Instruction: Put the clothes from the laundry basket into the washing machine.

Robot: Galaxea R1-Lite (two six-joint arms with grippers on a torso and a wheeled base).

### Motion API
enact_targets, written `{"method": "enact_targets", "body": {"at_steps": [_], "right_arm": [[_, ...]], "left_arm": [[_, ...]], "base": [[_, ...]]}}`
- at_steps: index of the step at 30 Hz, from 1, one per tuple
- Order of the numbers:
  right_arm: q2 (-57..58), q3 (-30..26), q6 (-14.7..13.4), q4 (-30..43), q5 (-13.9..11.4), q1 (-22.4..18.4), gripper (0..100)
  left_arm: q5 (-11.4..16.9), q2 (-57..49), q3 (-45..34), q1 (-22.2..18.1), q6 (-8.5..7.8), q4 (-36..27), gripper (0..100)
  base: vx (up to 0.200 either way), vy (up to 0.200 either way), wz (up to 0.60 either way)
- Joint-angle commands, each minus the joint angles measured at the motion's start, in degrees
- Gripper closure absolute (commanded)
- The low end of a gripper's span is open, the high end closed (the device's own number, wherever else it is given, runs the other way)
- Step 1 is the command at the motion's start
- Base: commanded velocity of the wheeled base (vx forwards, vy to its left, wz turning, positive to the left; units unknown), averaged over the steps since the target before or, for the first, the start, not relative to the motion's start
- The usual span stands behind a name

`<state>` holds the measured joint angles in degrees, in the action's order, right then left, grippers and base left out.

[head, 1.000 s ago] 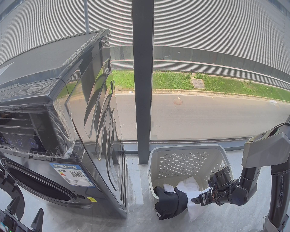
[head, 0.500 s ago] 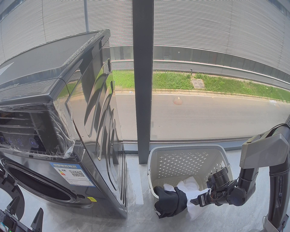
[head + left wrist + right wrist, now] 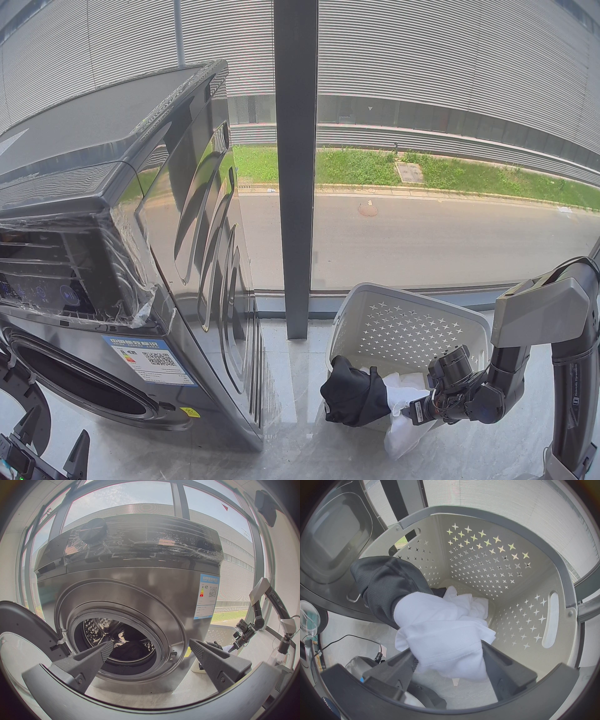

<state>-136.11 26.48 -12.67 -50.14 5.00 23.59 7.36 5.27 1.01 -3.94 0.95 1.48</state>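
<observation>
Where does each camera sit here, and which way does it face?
Head view: high on the robot, looking down at the washing machine and laundry basket; right arm shows.
Left wrist view: low, facing the machine's open drum; open left gripper in front.
Right wrist view: looking into the basket; right gripper is open around white clothing.
Shared: head and left wrist views both show the basket.

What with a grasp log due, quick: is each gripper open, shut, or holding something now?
Left gripper: open, holding nothing.
Right gripper: open around the white garment.
</observation>
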Motion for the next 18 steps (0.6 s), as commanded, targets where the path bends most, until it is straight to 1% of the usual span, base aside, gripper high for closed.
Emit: {"method": "enact_targets", "body": {"at_steps": [1,5,11,18], "right_arm": [[0.4,0.8,0.1,-0.3,-0.2,-0.1,100],[0.7,0.9,-0.1,-0.3,-0.2,-0.1,100],[5.9,0.9,0.5,-0.3,-0.3,-0.9,100],[8.8,0.6,0.8,-0.3,-0.3,-0.9,100]], "left_arm": [[0.0,0.1,-0.2,0.0,0.02,0.0,0],[0.0,0.1,-0.2,0.0,0.1,0.0,0],[0.0,0.1,-0.1,0.0,0.1,-0.1,0],[0.0,0.1,-0.1,0.0,0.1,-0.1,0]], "base": [[0.0,0.0,0.0],[0.0,0.0,0.0],[0.0,0.0,0.0],[0.0,0.0,0.0]]}}
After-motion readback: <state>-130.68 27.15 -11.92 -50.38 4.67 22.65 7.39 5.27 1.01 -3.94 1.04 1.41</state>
